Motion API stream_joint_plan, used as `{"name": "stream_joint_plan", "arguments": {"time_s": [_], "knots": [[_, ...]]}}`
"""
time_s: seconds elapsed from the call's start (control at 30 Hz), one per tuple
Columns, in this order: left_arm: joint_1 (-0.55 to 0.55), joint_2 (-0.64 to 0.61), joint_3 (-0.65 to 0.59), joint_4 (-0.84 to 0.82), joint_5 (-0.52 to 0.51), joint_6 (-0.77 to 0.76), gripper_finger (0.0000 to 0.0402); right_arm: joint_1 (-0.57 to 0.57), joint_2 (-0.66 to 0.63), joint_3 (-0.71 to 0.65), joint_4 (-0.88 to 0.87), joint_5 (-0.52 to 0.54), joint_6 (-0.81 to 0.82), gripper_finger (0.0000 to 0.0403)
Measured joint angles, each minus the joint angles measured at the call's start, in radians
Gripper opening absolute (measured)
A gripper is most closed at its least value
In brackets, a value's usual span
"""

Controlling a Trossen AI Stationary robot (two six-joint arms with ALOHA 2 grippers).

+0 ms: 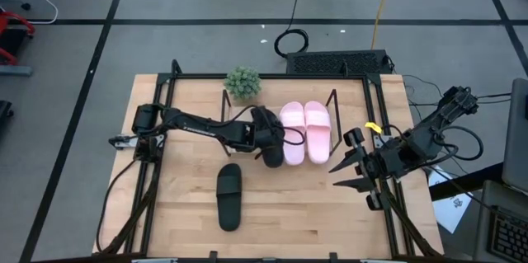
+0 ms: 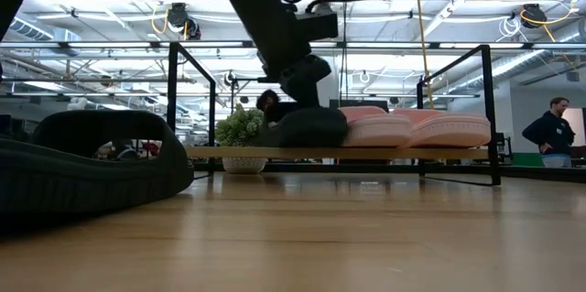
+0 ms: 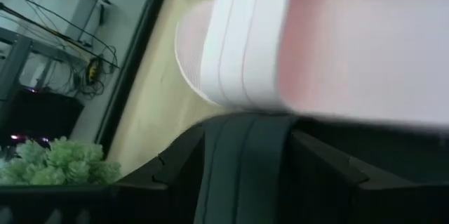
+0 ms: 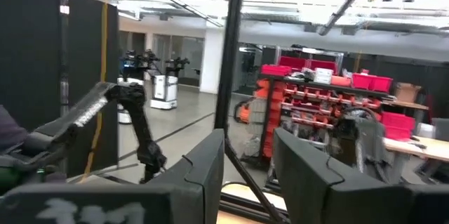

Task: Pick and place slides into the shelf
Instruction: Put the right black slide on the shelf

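Observation:
The shelf (image 2: 385, 153) stands at the table's far middle, and the pink pair (image 1: 305, 131) lies side by side on its wooden board. One black slide (image 1: 272, 154) sits on the board just left of the pink pair, under my left gripper (image 1: 268, 135), which is part shut on it. The second black slide (image 1: 229, 197) lies flat on the table nearer the front, and looms large in the low view (image 2: 82, 164). My right gripper (image 1: 345, 174) hangs open over the table's right edge, touching nothing. My left gripper holds the black slide by its wide strap (image 3: 242, 175), pinched between the two fingers (image 3: 175, 178), which lie one on each side of it. It comes from above, slanting in from the table's left. The slide's sole (image 2: 307, 129) rests on the shelf's board beside the pink slide (image 3: 316, 41).
A small green potted plant (image 1: 242, 83) stands at the shelf's far left corner. Black upright rods (image 2: 174, 109) frame the shelf's ends. The black table frame (image 1: 157, 180) runs along both sides. Bare wood lies in front of the shelf. People show in the room beyond (image 2: 552, 132).

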Motion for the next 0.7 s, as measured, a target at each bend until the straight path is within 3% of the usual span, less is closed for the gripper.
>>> {"name": "stream_joint_plan", "arguments": {"time_s": [0.7], "knots": [[-0.034, -0.001, -0.022, -0.016, 0.026, -0.037, 0.02, 0.0, 0.0, 0.0, 0.0, -0.037, 0.0, 0.0111]]}}
